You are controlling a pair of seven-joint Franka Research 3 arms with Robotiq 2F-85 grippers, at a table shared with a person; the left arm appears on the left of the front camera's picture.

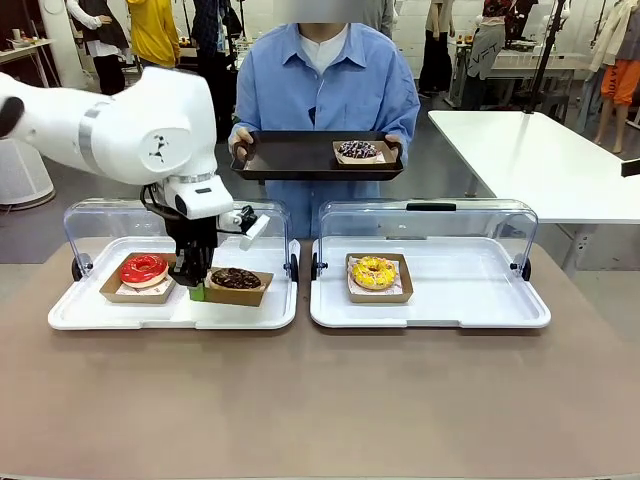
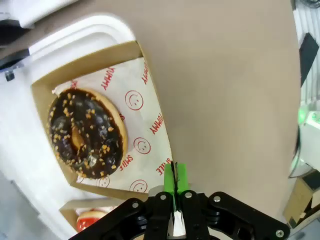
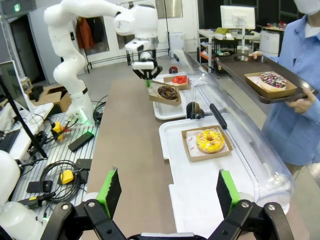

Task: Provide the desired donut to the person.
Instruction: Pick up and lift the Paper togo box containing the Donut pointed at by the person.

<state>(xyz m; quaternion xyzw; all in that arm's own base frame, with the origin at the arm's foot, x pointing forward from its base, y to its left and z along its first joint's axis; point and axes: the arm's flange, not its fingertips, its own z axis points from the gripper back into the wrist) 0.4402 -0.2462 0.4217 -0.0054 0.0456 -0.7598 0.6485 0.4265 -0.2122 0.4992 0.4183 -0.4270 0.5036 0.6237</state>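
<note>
my left claw [image 1: 196, 287] is pinched onto the edge of the chocolate donut's cardboard tray [image 1: 236, 288], lower left of the front view. my right claw [image 3: 167, 192] hangs wide open over the desk [image 3: 127, 145]. the person [image 1: 325, 90] holds a dark serving tray [image 1: 285, 157] at top centre.

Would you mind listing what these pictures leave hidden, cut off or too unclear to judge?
- Front view: the left gripper fingertips are too small and dark to see how they grip the chocolate donut's tray.
- Left wrist view: the red donut is cut by the bottom edge and the gripper body.
- Right wrist view: the person is cut off at the right edge.
</note>
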